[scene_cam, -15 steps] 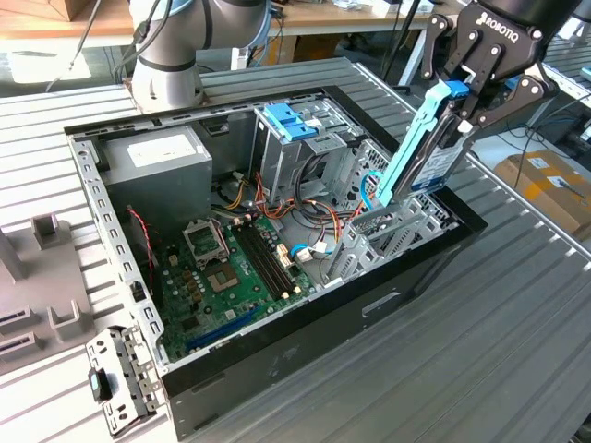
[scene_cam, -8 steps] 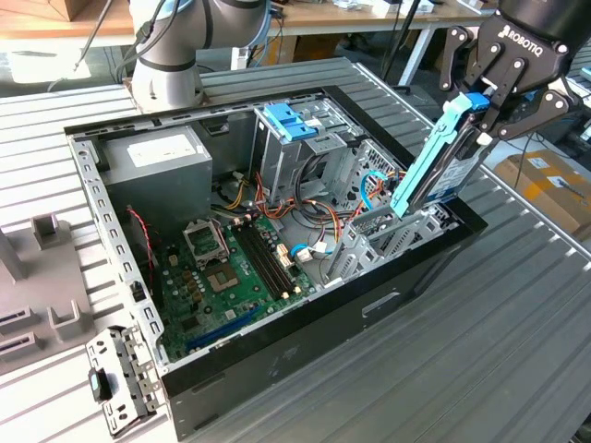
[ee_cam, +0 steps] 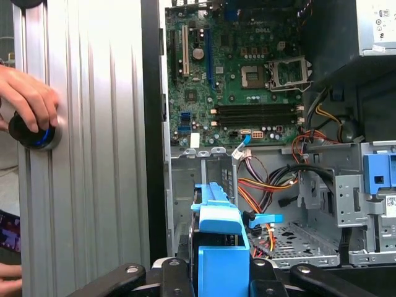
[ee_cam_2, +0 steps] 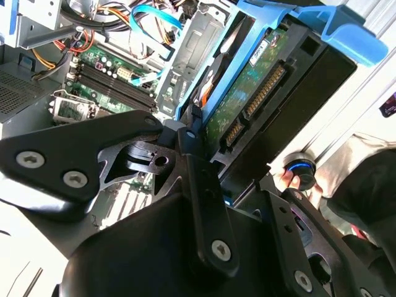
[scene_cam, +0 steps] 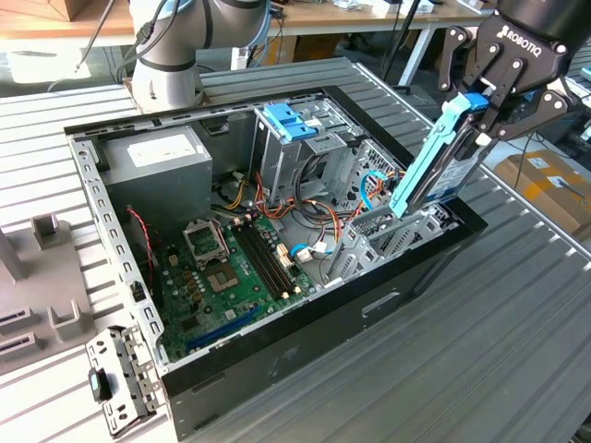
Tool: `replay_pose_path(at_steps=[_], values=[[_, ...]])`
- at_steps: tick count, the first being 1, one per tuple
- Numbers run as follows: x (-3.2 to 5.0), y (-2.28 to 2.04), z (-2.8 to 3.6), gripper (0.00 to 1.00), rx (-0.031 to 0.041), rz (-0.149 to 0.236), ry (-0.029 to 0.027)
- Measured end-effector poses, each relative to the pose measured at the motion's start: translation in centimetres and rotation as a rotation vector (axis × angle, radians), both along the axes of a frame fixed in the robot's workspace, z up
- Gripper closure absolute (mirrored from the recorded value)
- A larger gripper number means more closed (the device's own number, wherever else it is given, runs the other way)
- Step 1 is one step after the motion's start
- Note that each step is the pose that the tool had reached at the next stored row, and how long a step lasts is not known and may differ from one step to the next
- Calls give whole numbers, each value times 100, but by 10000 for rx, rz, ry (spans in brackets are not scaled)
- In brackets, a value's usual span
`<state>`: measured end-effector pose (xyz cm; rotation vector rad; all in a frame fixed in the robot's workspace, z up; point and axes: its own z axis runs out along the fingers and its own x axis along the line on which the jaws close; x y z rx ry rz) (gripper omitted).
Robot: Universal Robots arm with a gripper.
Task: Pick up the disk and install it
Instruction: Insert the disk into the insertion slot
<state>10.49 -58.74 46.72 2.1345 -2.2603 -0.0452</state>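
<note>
Blue-railed, the disk stands tilted at the exterior view's right, its lower end at the case's drive bay. The gripper has its fingers clamped on the disk's upper end. Risk: misaligned rails may jam on the bay edge or pinch the cables.

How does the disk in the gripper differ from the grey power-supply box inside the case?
Pose: the disk stands tilted on edge at the case's corner on the exterior view's right; the power-supply box lies flat at the other end. Look: the disk carries blue side rails; the box is plain grey with a white sticker. State: the gripper grips the disk's top end; the box is not held. Both are rectangular.
</note>
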Motion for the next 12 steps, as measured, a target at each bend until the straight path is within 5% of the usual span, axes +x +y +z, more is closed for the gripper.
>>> replay_pose_path(at_steps=[7,8,10,12], values=[[-75,0,-4,64,4,0,0],[-90,-1,-6,64,45,0,-1],[-119,-4,-9,64,393,-1,0],[-140,-20,-13,64,434,1,0]])
